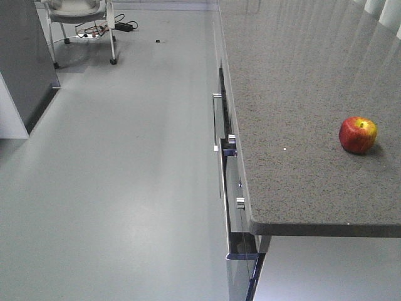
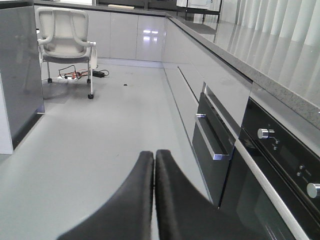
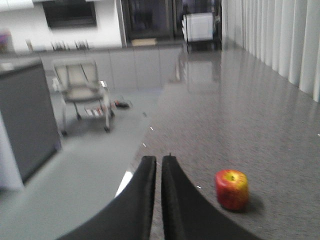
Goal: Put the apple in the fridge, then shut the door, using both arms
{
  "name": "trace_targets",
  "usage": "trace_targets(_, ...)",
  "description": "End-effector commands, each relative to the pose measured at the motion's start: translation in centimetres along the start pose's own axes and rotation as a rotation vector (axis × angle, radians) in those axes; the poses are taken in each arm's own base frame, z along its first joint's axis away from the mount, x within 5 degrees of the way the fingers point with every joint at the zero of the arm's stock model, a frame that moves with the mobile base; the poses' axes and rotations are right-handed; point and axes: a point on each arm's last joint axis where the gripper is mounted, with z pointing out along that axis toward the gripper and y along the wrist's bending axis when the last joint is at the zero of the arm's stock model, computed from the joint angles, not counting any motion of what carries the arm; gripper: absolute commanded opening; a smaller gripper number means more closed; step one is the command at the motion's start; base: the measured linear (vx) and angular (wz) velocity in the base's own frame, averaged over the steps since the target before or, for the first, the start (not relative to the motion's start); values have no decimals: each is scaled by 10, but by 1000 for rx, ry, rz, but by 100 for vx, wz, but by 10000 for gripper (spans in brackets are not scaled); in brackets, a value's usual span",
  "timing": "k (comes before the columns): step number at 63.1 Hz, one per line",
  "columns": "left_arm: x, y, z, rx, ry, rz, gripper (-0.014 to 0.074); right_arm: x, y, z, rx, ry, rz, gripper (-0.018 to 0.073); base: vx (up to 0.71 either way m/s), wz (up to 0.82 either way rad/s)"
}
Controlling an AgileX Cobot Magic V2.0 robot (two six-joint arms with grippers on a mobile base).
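Note:
The apple (image 1: 358,135), red with a yellow patch at its stem, stands upright on the speckled grey counter (image 1: 294,88) near its right side. In the right wrist view the apple (image 3: 232,189) lies a little to the right of my right gripper (image 3: 158,159), which hovers near the counter's left edge, shut and holding nothing. My left gripper (image 2: 154,154) is shut and empty, high over the floor beside the cabinet fronts. The dark grey fridge (image 1: 22,59) stands across the aisle at the far left. Its door cannot be made out from here. Neither gripper shows in the front view.
Below the counter are drawers with metal handles (image 2: 212,146) and a black oven (image 2: 280,170) with knobs. A white chair (image 1: 78,12) and floor cables (image 1: 103,30) sit at the far end of the grey floor (image 1: 125,175). White curtains (image 3: 270,40) line the counter's right.

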Motion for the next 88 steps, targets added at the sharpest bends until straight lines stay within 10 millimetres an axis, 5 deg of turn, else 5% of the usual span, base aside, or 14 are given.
trace_targets(1,0,0,0,13,-65,-17,-6,-33,-2,17,31,-11,-81,129,0,0)
trace_targets(12,0,0,0,13,-65,-17,-6,-57,-6,58,61,18,-146,477,0,0)
trace_targets(21,0,0,0,13,-65,-17,-6,-56,-8,80,75,29,-198,728,0,0)
trace_targets(35,0,0,0,13,-65,-17,-6,-50,-9,96,75,102,-174,710,0,0)
trace_targets(50,0,0,0,13,-65,-17,-6,-69,-13,119,108,254,-142,670,0,0)
trace_targets(70,0,0,0,13,-65,-17,-6,-100,-42,181,240,457,-79,654,0,0)
trace_targets(88,0,0,0,13,-65,-17,-6,-69,-78,254,134,653,12,641,0,0)
